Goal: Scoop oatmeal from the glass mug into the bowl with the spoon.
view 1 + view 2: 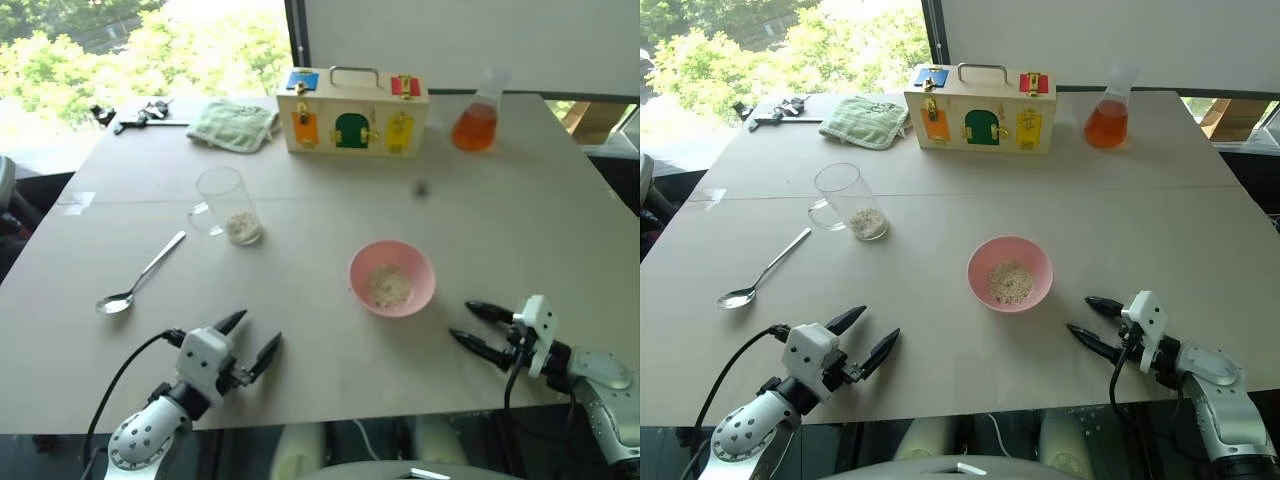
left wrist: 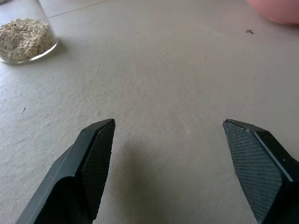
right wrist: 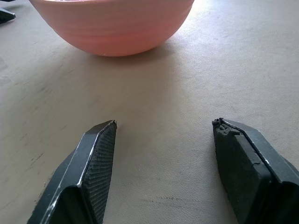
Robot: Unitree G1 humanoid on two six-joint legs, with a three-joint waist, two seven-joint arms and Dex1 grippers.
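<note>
Spoon [image 1: 140, 273] on the table beyond the wide, empty left hand [image 1: 258, 343]; right hand [image 1: 470, 324] likewise wide, empty.

Through the right wrist camera I see my right gripper [image 3: 163, 125] with its two black fingers [image 3: 96, 158] spread wide apart, nothing between them but bare tabletop. The inner pads carry a fine cross-hatched texture; one fingertip looks a little frayed at its point. Both tips hover close above the plain beige table surface [image 3: 159, 163], which shows faint scuffs and small marks. Straight ahead of the fingers sits the small round glossy pink bowl [image 3: 112, 25], resting upright on the table, its curved outer wall facing me and casting a soft shadow underneath. The bowl stands near the gripper but clearly apart from both fingertips.
</note>
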